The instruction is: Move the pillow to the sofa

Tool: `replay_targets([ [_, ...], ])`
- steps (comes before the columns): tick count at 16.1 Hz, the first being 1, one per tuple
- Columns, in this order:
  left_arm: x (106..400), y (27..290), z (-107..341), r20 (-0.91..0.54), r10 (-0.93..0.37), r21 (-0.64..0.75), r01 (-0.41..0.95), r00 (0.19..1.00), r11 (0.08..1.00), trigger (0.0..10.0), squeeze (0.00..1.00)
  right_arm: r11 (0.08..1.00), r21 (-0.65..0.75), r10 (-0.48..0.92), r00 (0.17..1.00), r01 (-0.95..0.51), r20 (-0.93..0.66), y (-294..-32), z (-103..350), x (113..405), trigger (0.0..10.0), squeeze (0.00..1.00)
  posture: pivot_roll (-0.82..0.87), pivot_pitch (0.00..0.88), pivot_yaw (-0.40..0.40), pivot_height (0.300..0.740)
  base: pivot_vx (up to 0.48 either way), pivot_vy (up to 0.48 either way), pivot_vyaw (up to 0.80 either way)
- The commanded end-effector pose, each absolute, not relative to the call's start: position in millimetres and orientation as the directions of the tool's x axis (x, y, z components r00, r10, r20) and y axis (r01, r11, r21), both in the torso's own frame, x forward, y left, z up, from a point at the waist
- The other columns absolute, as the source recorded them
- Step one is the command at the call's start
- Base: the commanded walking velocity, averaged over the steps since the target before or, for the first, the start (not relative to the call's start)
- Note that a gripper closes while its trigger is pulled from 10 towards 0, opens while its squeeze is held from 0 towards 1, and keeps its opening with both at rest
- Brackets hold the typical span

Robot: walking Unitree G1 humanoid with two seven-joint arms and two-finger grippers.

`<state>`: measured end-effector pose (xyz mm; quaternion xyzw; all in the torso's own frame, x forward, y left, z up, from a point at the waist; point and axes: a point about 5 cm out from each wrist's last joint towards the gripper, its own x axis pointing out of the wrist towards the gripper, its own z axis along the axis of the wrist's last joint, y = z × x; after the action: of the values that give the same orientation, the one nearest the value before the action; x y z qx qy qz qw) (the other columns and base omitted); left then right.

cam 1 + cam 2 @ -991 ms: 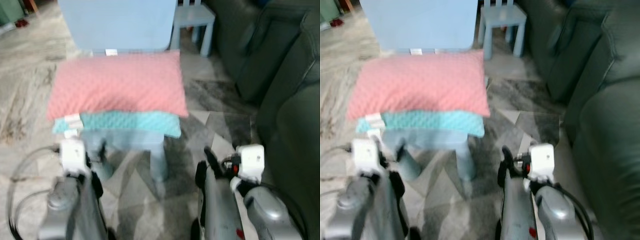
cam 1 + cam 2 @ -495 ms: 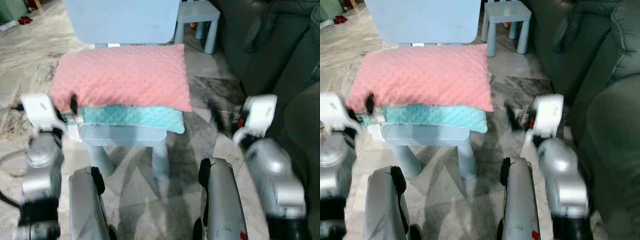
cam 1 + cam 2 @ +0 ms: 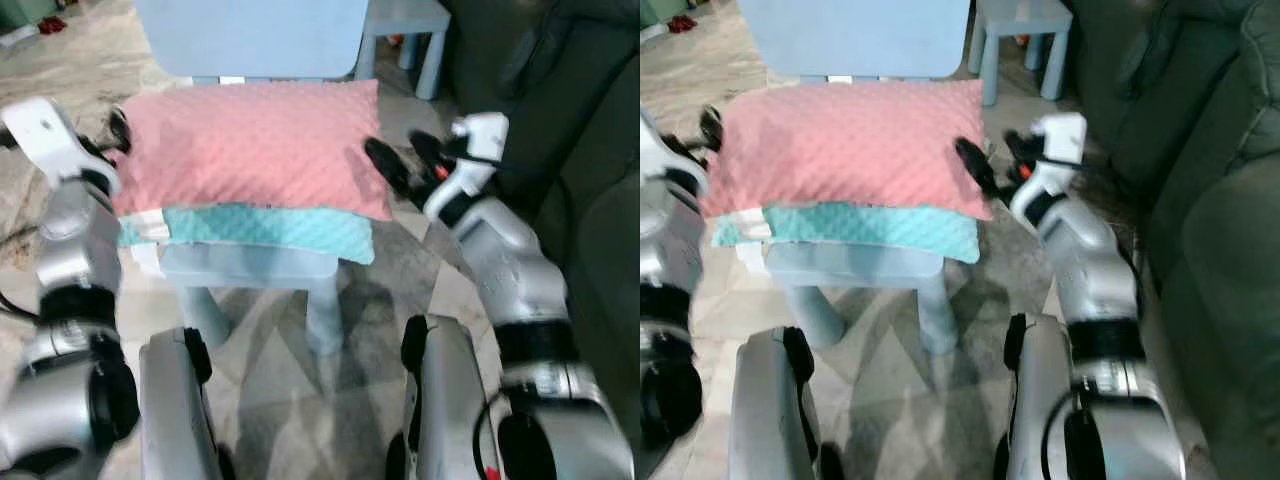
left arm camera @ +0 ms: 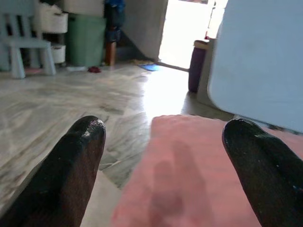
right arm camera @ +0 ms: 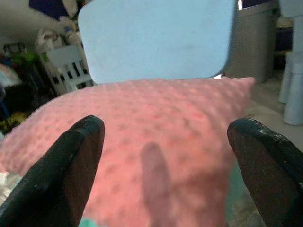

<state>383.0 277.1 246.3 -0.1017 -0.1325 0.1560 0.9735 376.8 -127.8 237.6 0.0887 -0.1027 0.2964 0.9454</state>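
Note:
A pink dimpled pillow (image 3: 250, 145) lies on top of a teal pillow (image 3: 270, 228), both on the seat of a small light-blue chair (image 3: 250, 35). My left gripper (image 3: 116, 130) is at the pink pillow's left end, open; in the left wrist view its fingers (image 4: 78, 156) frame the pillow's edge (image 4: 189, 179). My right gripper (image 3: 393, 145) is open at the pillow's right end, one finger lying over the corner. The right wrist view looks along the pink pillow (image 5: 156, 137) between the spread fingers (image 5: 71, 165).
A dark sofa (image 3: 590, 150) runs along my right side. A small light-blue stool (image 3: 405, 20) stands behind the chair, near the sofa. Marble floor (image 3: 40, 90) opens to the left. My own legs (image 3: 175, 400) show below the chair.
Both arms have risen from low at my sides and swung in to the two ends of the pink pillow. The pillows and chair have stayed put.

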Motion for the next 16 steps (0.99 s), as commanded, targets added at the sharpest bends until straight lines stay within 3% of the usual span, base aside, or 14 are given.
replay_targets([
  [1,382.3,284.9,242.9,0.198,0.353,-0.263,-0.297,0.914,0.918,10.0,0.0,0.803,0.084,0.558,0.795,-0.59,0.239,-124.9,236.9,379.6,10.0,0.0,-0.06,0.212,0.013,0.33,0.0,0.0,0.0],
  [5,385.0,303.1,249.4,0.125,0.425,-0.353,-0.36,0.897,0.864,10.0,0.0,0.846,0.016,0.515,0.825,-0.533,0.234,-117.9,245.9,398.7,10.0,0.0,-0.04,0.267,0.026,0.33,0.0,0.0,0.0],
  [9,389.3,302.1,237.7,0.031,0.376,-0.429,-0.327,0.926,0.842,10.0,0.0,0.909,-0.001,0.404,0.883,-0.416,0.241,-122.5,250.7,410.2,10.0,0.0,-0.03,0.293,0.026,0.33,0.0,0.0,0.0],
  [13,401.9,282.7,258.4,0.077,0.258,-0.57,-0.17,0.963,0.804,10.0,0.0,0.948,-0.009,0.311,0.923,-0.317,0.226,-119.7,253.3,418.3,10.0,0.0,-0.03,0.304,0.027,0.33,0.0,0.0,0.0],
  [16,408.4,266.5,267.8,0.106,0.167,-0.603,-0.07,0.98,0.794,10.0,0.0,0.928,0.144,0.319,0.932,-0.344,0.173,-112.1,244.5,420.0,10.0,0.0,-0.02,0.314,0.028,0.33,0.0,0.0,0.0],
])
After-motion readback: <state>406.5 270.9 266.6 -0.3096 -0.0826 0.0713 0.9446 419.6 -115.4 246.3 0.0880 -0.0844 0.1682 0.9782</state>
